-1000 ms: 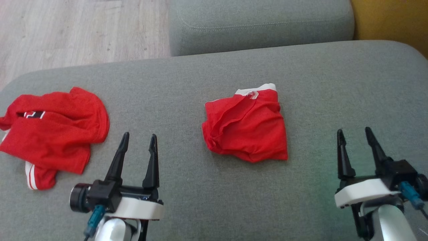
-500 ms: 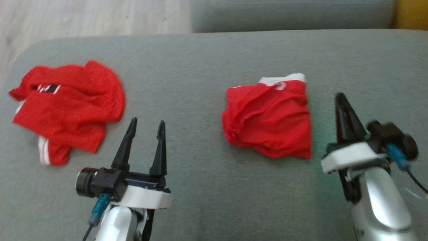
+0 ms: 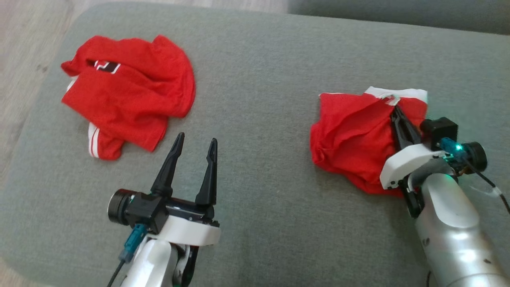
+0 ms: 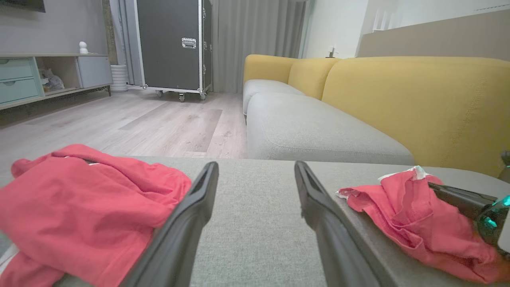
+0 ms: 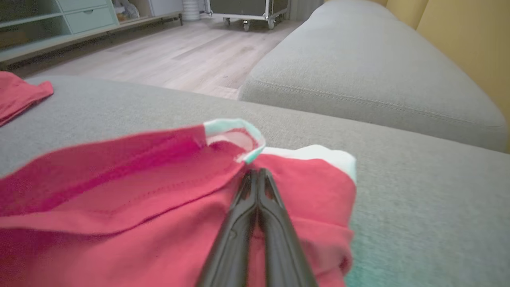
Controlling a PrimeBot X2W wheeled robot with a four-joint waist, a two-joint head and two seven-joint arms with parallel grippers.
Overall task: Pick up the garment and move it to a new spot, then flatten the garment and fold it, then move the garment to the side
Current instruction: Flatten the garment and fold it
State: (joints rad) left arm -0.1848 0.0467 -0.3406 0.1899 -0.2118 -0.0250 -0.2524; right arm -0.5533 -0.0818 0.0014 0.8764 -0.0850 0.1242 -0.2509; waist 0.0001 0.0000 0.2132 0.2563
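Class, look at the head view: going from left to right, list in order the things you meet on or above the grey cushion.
crumpled red garment → left tool → red garment with white band

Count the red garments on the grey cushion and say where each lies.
2. The left garment lies crumpled beyond the open left gripper; the right garment sits under the right gripper, which is shut on its fabric. None looks hidden.

Left hand [image 3: 197,138] is just hanging low, two fingers spread wide and pointing forward. Right hand [image 3: 395,113] is stretched further out on its silver forearm, with the fingers squeezed tight together and pinching the garment [image 3: 350,131].
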